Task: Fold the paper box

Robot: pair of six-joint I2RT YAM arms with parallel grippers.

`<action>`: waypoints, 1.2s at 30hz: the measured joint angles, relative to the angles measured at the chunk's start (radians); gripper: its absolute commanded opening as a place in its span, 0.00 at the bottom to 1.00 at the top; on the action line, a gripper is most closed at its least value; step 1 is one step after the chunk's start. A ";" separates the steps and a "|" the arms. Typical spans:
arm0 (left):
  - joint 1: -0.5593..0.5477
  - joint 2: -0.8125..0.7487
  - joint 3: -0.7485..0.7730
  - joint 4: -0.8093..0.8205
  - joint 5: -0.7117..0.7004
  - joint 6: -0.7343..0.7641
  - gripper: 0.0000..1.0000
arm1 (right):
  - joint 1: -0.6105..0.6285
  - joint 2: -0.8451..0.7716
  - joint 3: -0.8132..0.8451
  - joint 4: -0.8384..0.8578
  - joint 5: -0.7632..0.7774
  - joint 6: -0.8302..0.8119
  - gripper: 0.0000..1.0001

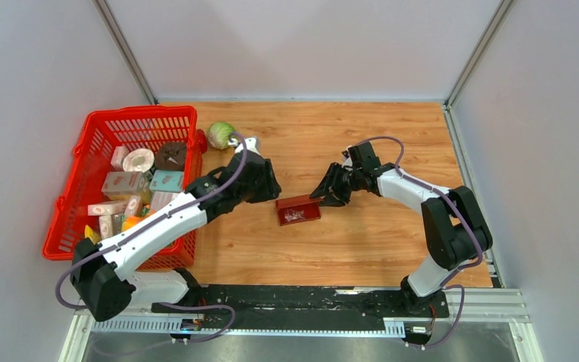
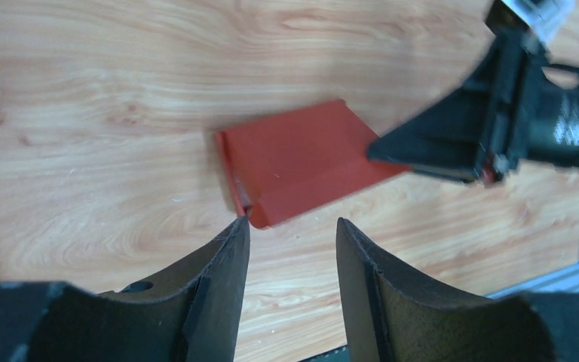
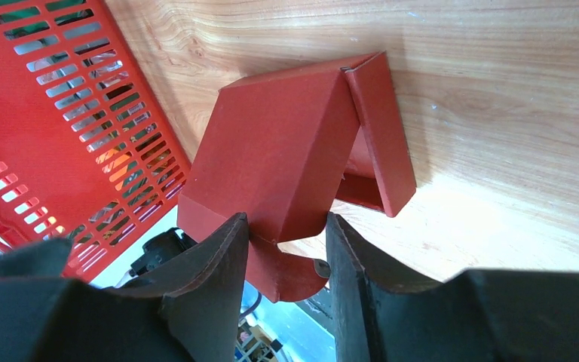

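Sitting near the middle of the wooden table, just right of the red basket of groceries, the dark red paper box lies partly folded where it can be reached from both sides. The right gripper is opening around a flap at the box's right edge, seemingly after steadying the thin card and holding its raised wall up. The left gripper hovers just beside the opposite corner with its fingers spread and nothing between them, probably ready to take the next flap.
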 measured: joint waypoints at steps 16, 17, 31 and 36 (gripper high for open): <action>0.150 0.287 -0.012 -0.031 0.318 -0.297 0.45 | -0.002 0.004 -0.005 0.029 -0.005 0.001 0.45; 0.150 0.288 -0.012 -0.031 0.318 -0.307 0.45 | -0.002 0.004 -0.006 0.029 -0.005 0.001 0.45; 0.150 0.325 -0.012 0.002 0.306 -0.344 0.34 | -0.006 0.012 -0.006 0.031 0.001 -0.021 0.49; 0.150 0.328 -0.013 0.010 0.292 -0.330 0.33 | -0.006 0.012 -0.006 0.008 0.029 -0.098 0.58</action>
